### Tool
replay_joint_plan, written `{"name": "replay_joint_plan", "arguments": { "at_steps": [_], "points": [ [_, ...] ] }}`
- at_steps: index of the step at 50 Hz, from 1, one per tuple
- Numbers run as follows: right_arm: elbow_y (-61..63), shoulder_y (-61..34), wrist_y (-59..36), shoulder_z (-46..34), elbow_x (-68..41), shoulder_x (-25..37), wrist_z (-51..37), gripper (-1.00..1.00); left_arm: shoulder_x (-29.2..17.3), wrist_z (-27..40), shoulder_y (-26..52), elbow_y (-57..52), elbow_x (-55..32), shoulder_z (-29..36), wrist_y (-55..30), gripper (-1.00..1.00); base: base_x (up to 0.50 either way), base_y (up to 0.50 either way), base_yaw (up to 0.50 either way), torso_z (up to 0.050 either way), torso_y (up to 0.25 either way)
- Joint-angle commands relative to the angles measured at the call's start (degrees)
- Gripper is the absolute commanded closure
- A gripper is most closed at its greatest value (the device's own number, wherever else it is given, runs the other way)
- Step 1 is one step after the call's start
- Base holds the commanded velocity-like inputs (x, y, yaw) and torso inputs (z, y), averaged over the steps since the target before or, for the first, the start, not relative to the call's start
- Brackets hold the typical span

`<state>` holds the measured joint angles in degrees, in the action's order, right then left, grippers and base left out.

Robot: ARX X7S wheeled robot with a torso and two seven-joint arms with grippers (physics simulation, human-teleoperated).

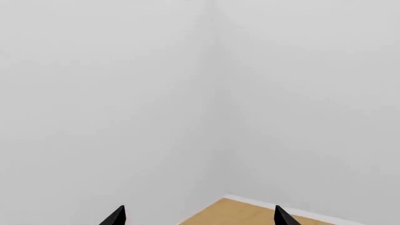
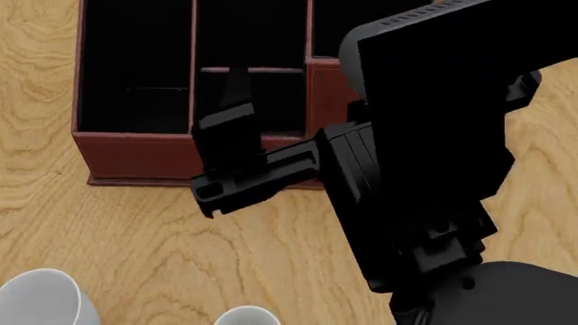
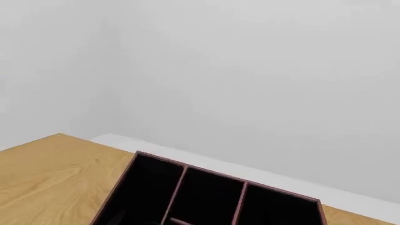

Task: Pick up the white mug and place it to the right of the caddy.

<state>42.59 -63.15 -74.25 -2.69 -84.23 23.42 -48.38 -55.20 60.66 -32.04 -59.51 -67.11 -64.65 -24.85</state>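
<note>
Item 1, the white mug (image 2: pixel 38 299): seen only in the head view, cut by the frame's edge. It stands on the wooden tabletop (image 2: pixel 135 230), on my side of the caddy and off its left front corner, well apart from it. Its mouth faces up at my head camera, so its long axis runs upright. The handle is out of frame, so I cannot tell which way it points.

Item 2, the caddy (image 2: pixel 172 154): reddish-brown with black-lined compartments. The head view shows its front wall turned toward me and its length running across the view. My right wrist view shows its far rim (image 3: pixel 218 172) and three compartments side by side, with grey wall beyond; no mug appears there.

Item 3, a second white rim (image 2: pixel 248 315): well apart from the caddy's front, to the right of the white mug. Only its top edge shows, so I cannot tell what it is.

Item 4, my right gripper (image 2: pixel 221 159): it hangs over the caddy's front wall, reaching leftward from my black arm. I cannot tell whether its jaws are apart.

Item 5, my left gripper (image 1: pixel 198 218): shown only in the left wrist view. Its two black fingertips (image 1: pixel 115 217) stand wide apart and hold nothing, aimed at a bare wall corner.
</note>
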Motion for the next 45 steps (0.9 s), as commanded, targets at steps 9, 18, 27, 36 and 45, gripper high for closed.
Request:
{"name": "replay_joint_plan", "arguments": {
  "at_steps": [9, 18, 27, 36, 45],
  "points": [
    [-5.0, -8.4, -3.5, -13.1, -8.6, -10.7, -1.6, -1.00, -0.8, 2.3, -10.8, -0.3, 0.6, -5.1, 6.5, -1.00, 0.00, 0.00, 0.00, 0.000, 0.000],
    [-10.0, -8.6, -3.7, -20.1, -12.2, -15.9, -3.2, -1.00, -1.3, 2.6, -10.3, 0.0, 0.8, -4.6, 6.1, -1.00, 0.00, 0.00, 0.00, 0.000, 0.000],
    [-18.7, -11.7, -2.8, -28.7, -20.4, -19.0, -11.0, -1.00, -1.3, 2.4, -9.3, 0.4, 1.9, -2.7, 6.2, -1.00, 0.00, 0.00, 0.00, 0.000, 0.000],
    [-22.8, -12.4, -2.0, -35.3, -24.0, -20.6, -14.1, -1.00, -0.5, 1.4, -8.6, 0.4, 2.6, -2.5, 5.8, -1.00, 0.00, 0.00, 0.00, 0.000, 0.000],
    [-26.0, -12.7, 0.6, -39.8, -27.3, -21.3, -16.2, -1.00, 0.5, 0.6, -7.8, 0.8, 3.5, -1.1, 5.6, -1.00, 0.00, 0.00, 0.00, 0.000, 0.000]
  ]
}}
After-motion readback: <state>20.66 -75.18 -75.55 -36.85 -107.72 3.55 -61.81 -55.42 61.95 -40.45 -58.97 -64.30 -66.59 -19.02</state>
